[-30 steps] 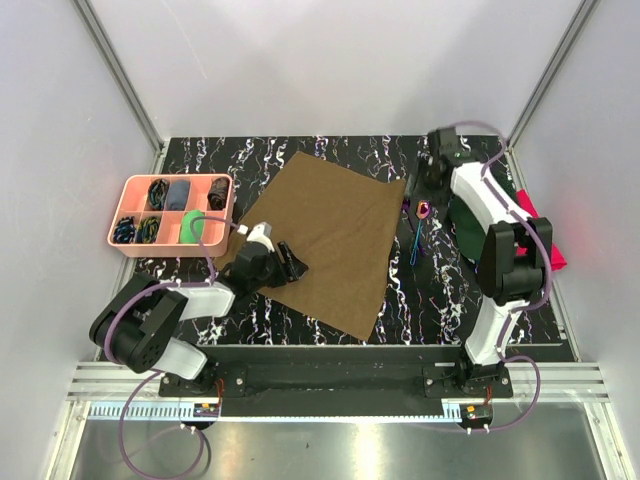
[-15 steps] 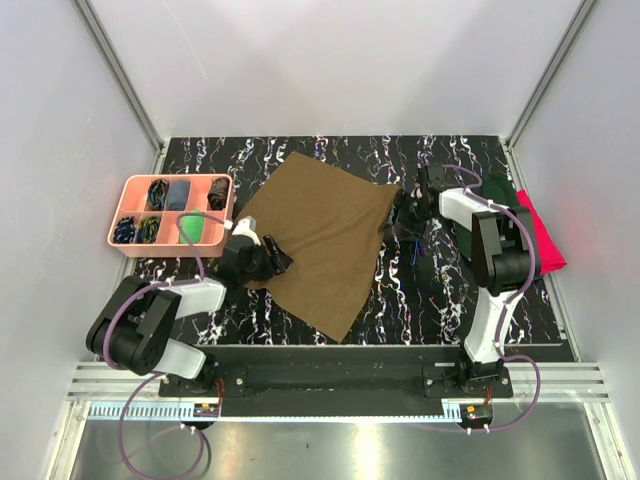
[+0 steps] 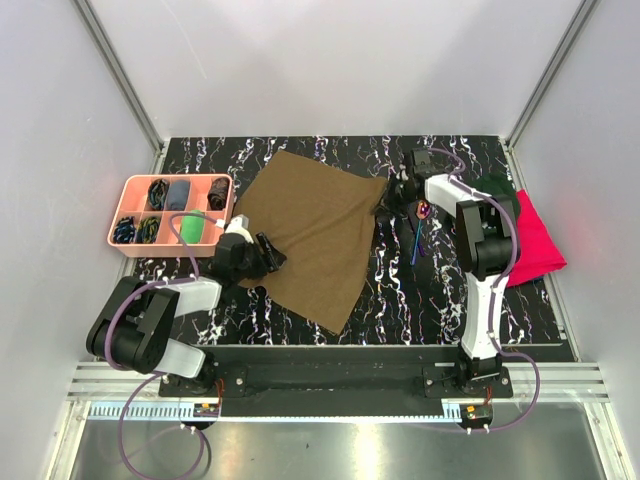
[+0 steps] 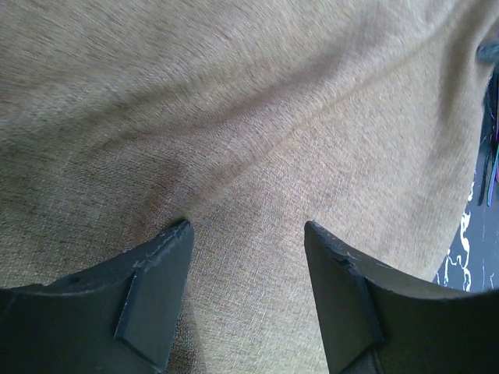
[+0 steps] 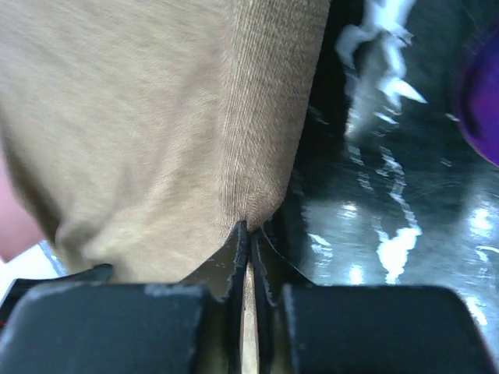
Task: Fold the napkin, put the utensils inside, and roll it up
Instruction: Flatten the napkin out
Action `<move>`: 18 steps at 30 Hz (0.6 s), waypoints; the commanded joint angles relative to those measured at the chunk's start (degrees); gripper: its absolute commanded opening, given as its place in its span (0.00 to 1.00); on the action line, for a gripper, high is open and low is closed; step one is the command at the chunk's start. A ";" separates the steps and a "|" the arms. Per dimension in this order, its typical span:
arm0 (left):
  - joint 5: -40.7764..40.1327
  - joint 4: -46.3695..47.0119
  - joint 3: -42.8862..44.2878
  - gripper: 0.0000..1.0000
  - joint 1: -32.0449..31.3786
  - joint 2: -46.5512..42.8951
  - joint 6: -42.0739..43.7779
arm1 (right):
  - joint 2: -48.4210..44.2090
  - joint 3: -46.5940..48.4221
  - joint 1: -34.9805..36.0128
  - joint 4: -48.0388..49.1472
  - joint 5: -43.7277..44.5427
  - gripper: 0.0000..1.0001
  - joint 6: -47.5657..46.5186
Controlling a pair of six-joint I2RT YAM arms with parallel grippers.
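The black table (image 3: 430,300) with white streaks fills the middle of the top view; it is the biggest thing here. On it lies the napkin (image 3: 315,235), a big brown cloth, spread out and turned a bit like a diamond; it sits in the middle of the frame, with one corner pointing down toward the arms and one corner reaching to the right. It has soft wrinkles and is not folded yet.

At the left of the frame is a pink tray (image 3: 118,218) with small boxes inside; dark little things and one green thing lie in them. At the right edge of the frame a red cloth (image 3: 538,248) lies on the table; a dark green cloth (image 3: 497,184) peeks out just above it, partly behind the right arm.

The left hand (image 4: 245,234) is over the lower left part of the napkin; its two fingers are spread apart and hold nothing. The right hand (image 5: 249,238) is at the napkin's right corner; its fingers are squeezed together on the edge of the cloth, and the cloth bunches up there.

The utensils (image 3: 417,228) are thin, shiny purple-blue pieces; they lie on the bare table just right of the napkin, close to the right arm.
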 commanded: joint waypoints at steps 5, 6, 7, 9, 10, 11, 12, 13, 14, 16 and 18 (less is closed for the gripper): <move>0.29 -6.08 -2.35 0.65 1.58 2.71 2.14 | -9.72 9.49 0.73 -10.64 11.05 0.11 -2.10; 0.29 -6.08 -2.35 0.65 1.58 2.79 2.14 | -12.17 9.49 0.64 -11.61 12.74 0.17 -2.89; 0.38 -6.17 -2.35 0.65 1.67 2.71 2.14 | -13.15 9.49 0.64 -12.49 14.33 0.25 -3.25; 0.47 -6.25 -2.27 0.65 1.67 2.71 2.22 | -15.17 9.14 0.56 -14.52 18.28 0.39 -3.95; 0.47 -6.25 -2.27 0.65 1.67 2.79 2.31 | -15.70 8.44 0.47 -14.96 20.21 0.40 -4.13; 0.55 -6.25 -2.09 0.65 1.67 2.79 2.31 | -15.97 7.91 0.38 -14.96 20.84 0.43 -4.22; 0.55 -6.34 -2.09 0.65 1.67 2.79 2.40 | -16.06 7.47 0.29 -15.05 21.11 0.53 -4.13; 0.64 -6.34 -2.00 0.65 1.67 2.79 2.49 | -15.80 6.77 0.03 -15.05 20.67 0.55 -4.04; 0.73 -6.43 -1.91 0.65 1.67 2.79 2.66 | -15.53 6.24 0.03 -14.96 20.06 0.56 -4.04; 0.91 -6.69 -1.83 0.65 1.67 2.79 2.92 | -14.39 4.40 0.12 -14.79 16.30 0.59 -4.39; 0.82 -7.04 -1.39 0.65 1.67 2.88 3.10 | -13.51 2.55 0.12 -13.83 14.53 0.59 -4.39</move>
